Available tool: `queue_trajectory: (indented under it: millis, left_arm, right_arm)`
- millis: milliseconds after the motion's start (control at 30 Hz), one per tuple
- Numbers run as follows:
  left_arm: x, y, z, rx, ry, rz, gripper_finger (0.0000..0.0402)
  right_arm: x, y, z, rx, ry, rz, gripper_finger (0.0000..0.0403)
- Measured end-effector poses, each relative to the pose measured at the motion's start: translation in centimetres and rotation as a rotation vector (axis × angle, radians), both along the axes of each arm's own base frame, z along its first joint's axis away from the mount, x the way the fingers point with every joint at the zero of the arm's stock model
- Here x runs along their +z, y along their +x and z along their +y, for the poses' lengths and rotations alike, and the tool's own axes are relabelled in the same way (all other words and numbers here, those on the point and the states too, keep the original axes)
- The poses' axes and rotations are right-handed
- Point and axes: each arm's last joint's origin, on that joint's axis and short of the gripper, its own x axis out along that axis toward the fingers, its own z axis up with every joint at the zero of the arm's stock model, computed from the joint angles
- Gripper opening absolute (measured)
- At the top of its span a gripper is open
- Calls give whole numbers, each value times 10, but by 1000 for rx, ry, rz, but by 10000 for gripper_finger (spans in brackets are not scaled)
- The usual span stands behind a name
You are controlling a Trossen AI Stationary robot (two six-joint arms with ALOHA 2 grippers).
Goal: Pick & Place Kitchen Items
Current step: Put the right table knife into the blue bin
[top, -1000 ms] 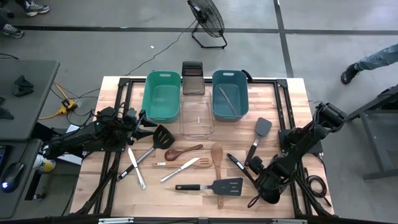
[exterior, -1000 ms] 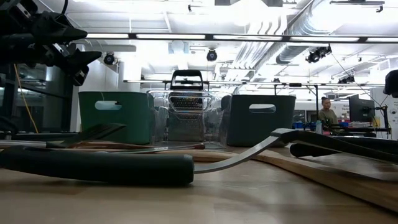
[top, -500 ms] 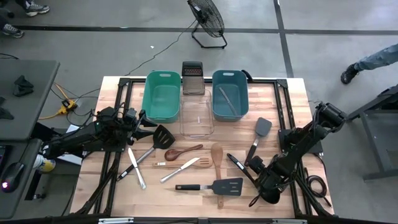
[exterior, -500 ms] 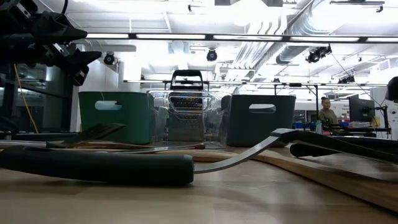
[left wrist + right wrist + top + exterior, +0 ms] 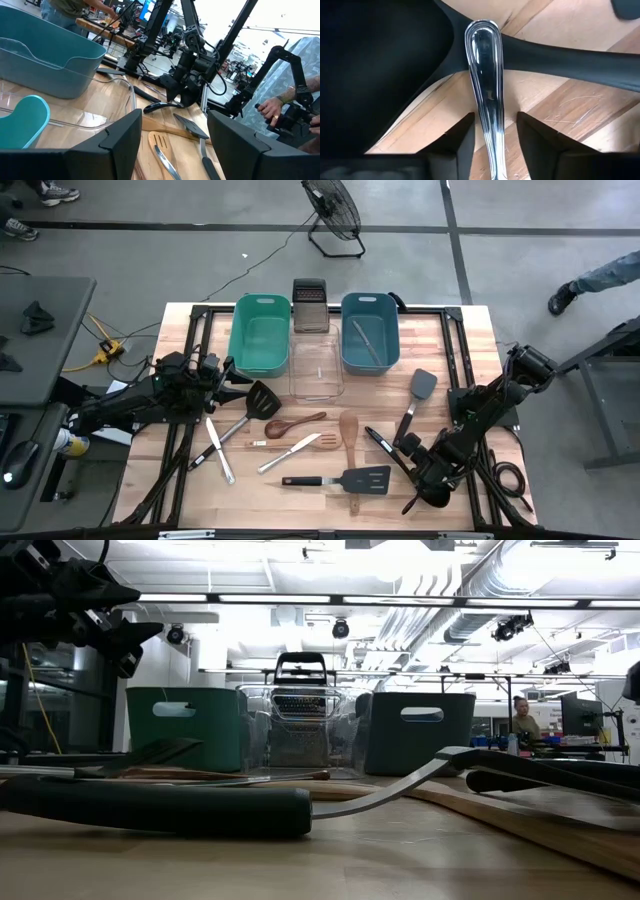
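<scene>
Near the table's front right corner my right gripper (image 5: 428,476) points down, open. Its fingers (image 5: 462,137) stand on either side of a silver utensil handle (image 5: 485,65); whether they touch it, I cannot tell. The handle's rounded end lies across a black ladle (image 5: 555,55). At the table's left edge my left gripper (image 5: 226,370) is held level and open with nothing between its fingers (image 5: 120,145). Loose on the boards lie a black slotted turner (image 5: 350,479), a wooden spatula (image 5: 348,430), a grey spatula (image 5: 420,385), a brown spoon (image 5: 293,423) and silver knives (image 5: 218,448).
At the back stand a teal tub (image 5: 260,332), a clear tub (image 5: 316,367) and a blue tub (image 5: 369,332) with a silver utensil inside, and a steel grater (image 5: 310,305) behind them. A person's hands (image 5: 280,107) show beyond the table's right side.
</scene>
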Motion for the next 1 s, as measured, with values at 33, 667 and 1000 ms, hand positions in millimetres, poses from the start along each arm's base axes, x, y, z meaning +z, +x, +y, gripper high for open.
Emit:
queue_trajectory:
  millis: [33, 667, 1000]
  left_arm:
    - [0, 0, 0, 0, 0, 0, 223]
    - [0, 0, 0, 0, 0, 0, 223]
    - [0, 0, 0, 0, 0, 1, 223]
  right_arm:
    - [0, 0, 0, 0, 0, 0, 119]
    - [0, 0, 1, 2, 16, 14, 45]
    - [0, -1, 1, 1, 31, 29, 44]
